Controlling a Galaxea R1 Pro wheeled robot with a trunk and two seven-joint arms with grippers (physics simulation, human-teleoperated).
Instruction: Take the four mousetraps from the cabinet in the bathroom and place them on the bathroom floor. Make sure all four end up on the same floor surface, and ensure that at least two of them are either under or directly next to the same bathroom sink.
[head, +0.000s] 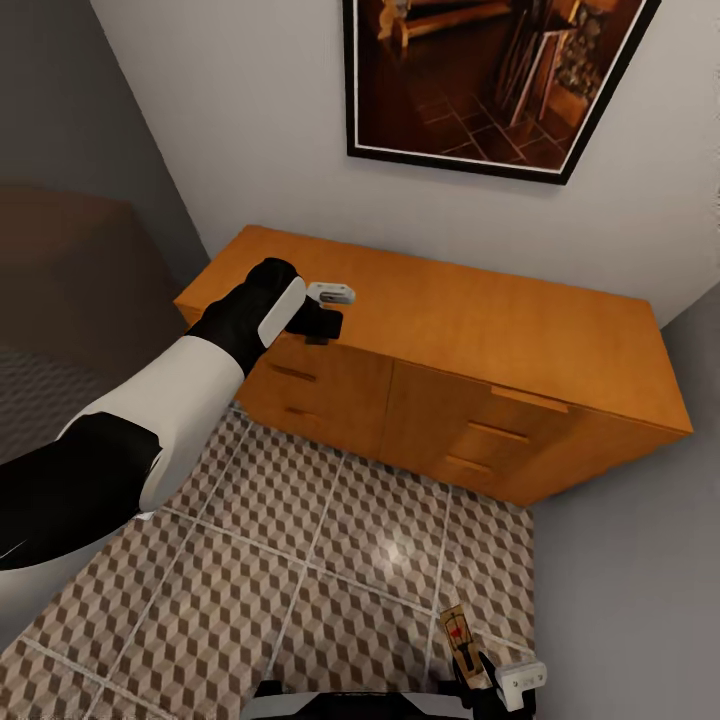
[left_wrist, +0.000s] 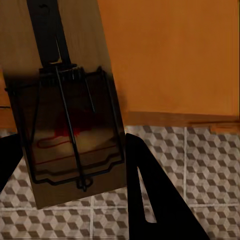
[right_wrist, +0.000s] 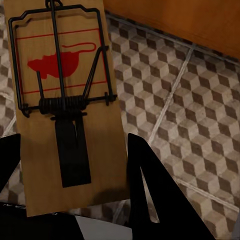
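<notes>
Both grippers grip a mousetrap each: left gripper (head: 322, 322) w/ its trap (left_wrist: 67, 105) by the cabinet (head: 480, 330) front, right gripper (head: 480, 680) w/ its trap (head: 457, 635) high over bathroom floor (head: 330, 560); best to lower flat before release, pref. near sink.

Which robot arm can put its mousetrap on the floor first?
Probably the right. Its tool holds a mousetrap well above the patterned floor. The left tool, holding another mousetrap, is up at the cabinet top.
</notes>
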